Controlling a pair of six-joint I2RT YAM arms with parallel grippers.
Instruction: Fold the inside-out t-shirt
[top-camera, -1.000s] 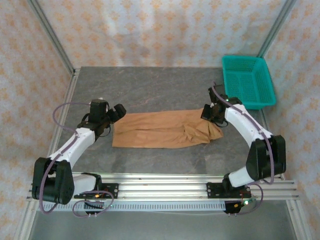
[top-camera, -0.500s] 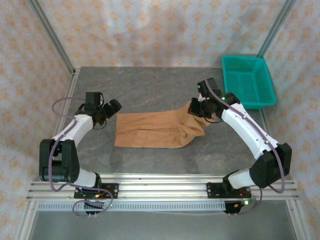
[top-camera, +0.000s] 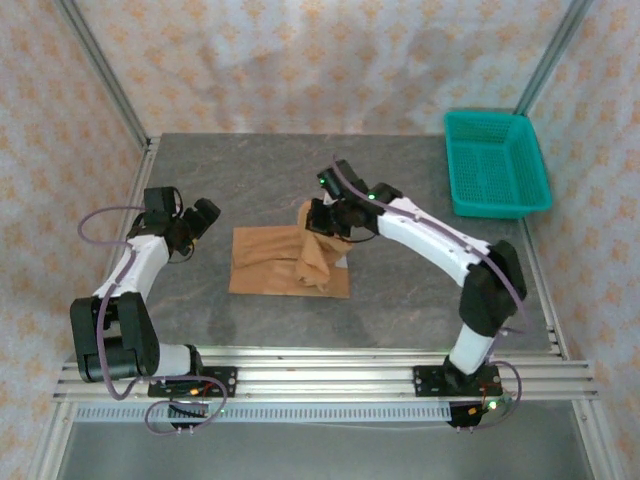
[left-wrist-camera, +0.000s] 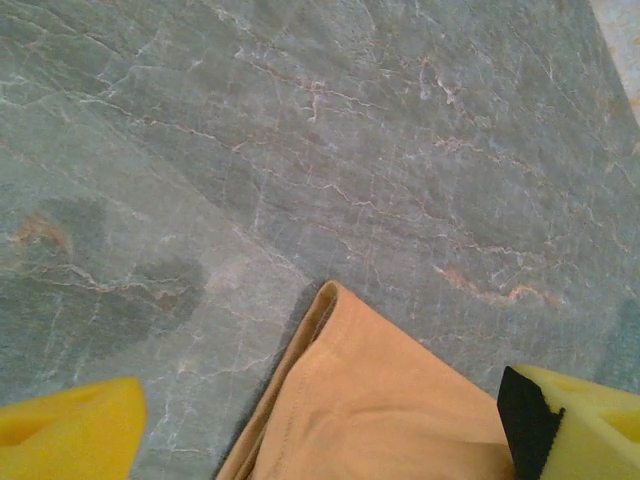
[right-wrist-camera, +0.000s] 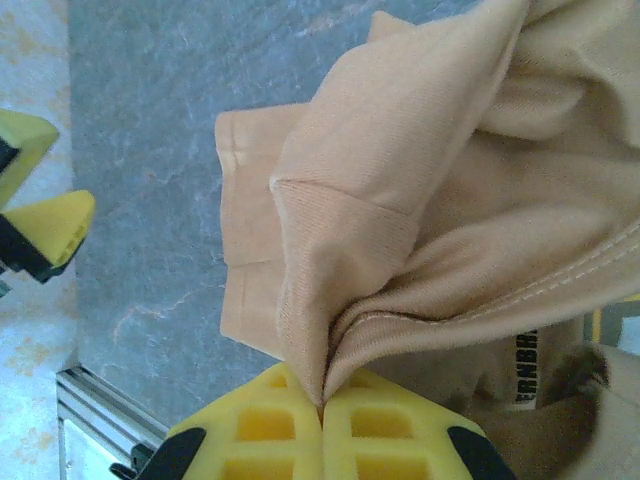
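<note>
The inside-out t-shirt (top-camera: 270, 268) is tan cloth lying mid-table, folded to a short block. My right gripper (top-camera: 322, 215) hangs over its right part, shut on a raised bunch of the cloth. In the right wrist view the yellow fingers (right-wrist-camera: 270, 430) meet on a pinched fold of the t-shirt (right-wrist-camera: 400, 190), and a label (right-wrist-camera: 527, 370) with dark print shows beside them. My left gripper (top-camera: 200, 216) stands open just left of the shirt, off the cloth. In the left wrist view, a hemmed corner of the t-shirt (left-wrist-camera: 380, 400) lies on the table between its spread fingers (left-wrist-camera: 65, 435).
A teal basket (top-camera: 497, 162) stands at the back right corner. The grey marbled table (top-camera: 420, 290) lies bare to the right of the shirt and behind it. An aluminium rail (top-camera: 320, 365) runs along the near edge. Patterned walls close in on three sides.
My right gripper has carried the shirt's right end leftward over the rest, so the cloth is now about half as long. The left gripper has drawn back to the left.
</note>
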